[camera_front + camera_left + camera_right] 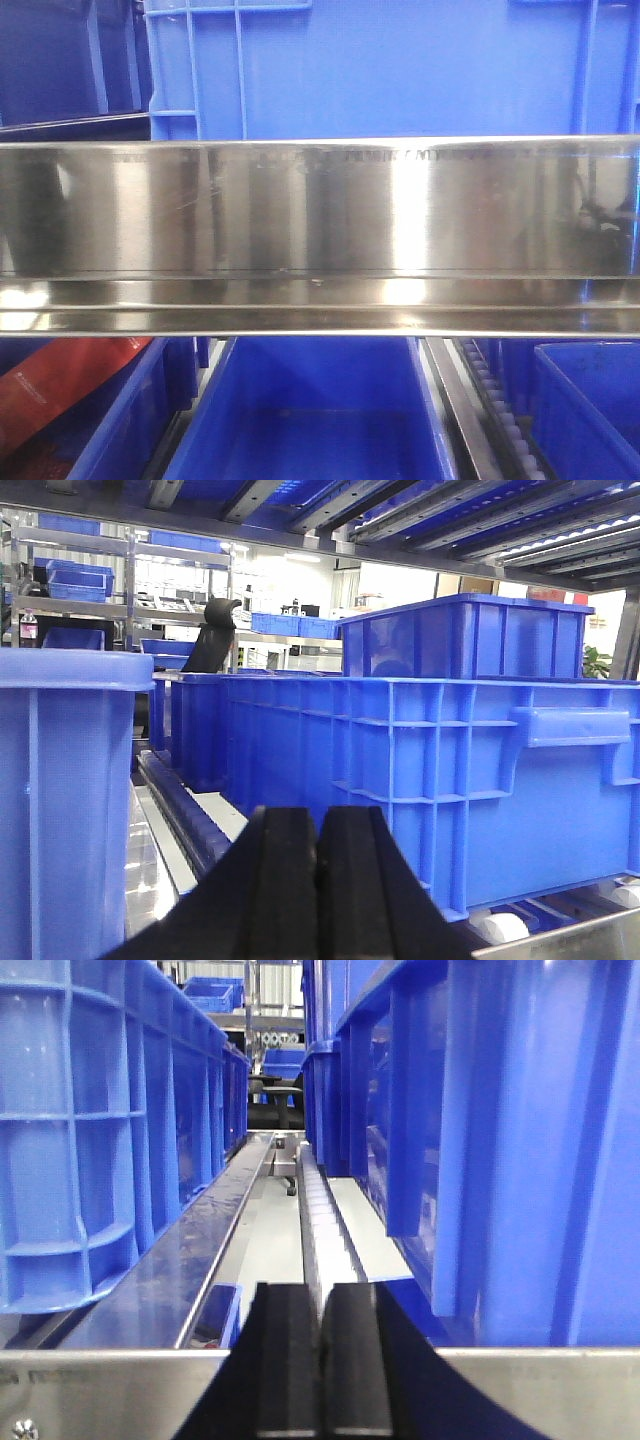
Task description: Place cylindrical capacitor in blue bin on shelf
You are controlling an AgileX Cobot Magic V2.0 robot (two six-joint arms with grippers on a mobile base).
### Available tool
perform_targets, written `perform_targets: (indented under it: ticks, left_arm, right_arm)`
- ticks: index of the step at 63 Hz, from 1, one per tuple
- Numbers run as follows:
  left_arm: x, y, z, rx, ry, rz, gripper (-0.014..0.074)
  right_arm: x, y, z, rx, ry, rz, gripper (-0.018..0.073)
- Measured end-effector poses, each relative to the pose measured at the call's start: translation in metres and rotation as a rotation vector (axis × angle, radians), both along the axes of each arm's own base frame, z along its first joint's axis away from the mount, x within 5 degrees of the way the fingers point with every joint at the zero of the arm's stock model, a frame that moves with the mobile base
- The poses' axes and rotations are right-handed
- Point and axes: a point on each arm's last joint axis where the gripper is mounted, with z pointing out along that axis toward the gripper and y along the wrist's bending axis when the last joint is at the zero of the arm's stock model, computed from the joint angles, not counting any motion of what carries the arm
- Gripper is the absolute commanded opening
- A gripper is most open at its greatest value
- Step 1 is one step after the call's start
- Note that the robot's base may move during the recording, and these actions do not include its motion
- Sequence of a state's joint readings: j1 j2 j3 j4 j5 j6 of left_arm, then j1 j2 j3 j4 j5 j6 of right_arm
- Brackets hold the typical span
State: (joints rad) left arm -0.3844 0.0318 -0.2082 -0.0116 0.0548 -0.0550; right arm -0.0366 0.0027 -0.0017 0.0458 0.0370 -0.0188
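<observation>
The front-facing view is filled by the shelf's [320, 215] wide mirror-like front rail, which runs edge to edge across the middle. Above the rail stands a large blue bin [390, 65] with ribbed walls; below it, on the lower tier, a second open blue bin [310, 410] sits between a roller track [500, 410] on its right and another blue container at the left edge that holds a red package [60, 375]. The cylindrical capacitor cannot be made out in any view. In the left wrist view, the left gripper [318, 890] has its black fingers [285, 880] pressed together with only a thin seam between them and nothing visible there; it points at the ribbed side wall of a long blue crate [420, 770] resting on white rollers. In the right wrist view, the right gripper [322, 1360] likewise has its fingers [290, 1360] closed against each other, just over the shelf's front rail, aimed down the roller lane [325, 1225] between two tall blue crates.
</observation>
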Motion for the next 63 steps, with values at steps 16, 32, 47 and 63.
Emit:
perform_targets:
  ticks: [16, 32, 47, 63]
  left_arm:
    - [0.0000, 0.0000, 0.0000, 0.000, 0.000, 0.000, -0.0111]
    - [0.0000, 0.0000, 0.0000, 0.000, 0.000, 0.000, -0.0111]
    - [0.0000, 0.0000, 0.0000, 0.000, 0.000, 0.000, -0.0111]
    - [0.0006, 0.0001, -0.0019, 0.014, 0.000, 0.010, -0.0111]
  right_arm:
    - [-0.0001, -0.0002, 0.0015, -0.001, -0.017, -0.002, -0.0168]
    - [-0.0001, -0.0002, 0.0019, -0.001, -0.021, -0.003, -0.0168]
    - [-0.0001, -0.0002, 0.0019, -0.001, -0.021, -0.003, -0.0168]
    - [-0.0001, -0.0002, 0.0019, -0.001, -0.021, -0.003, -0.0168]
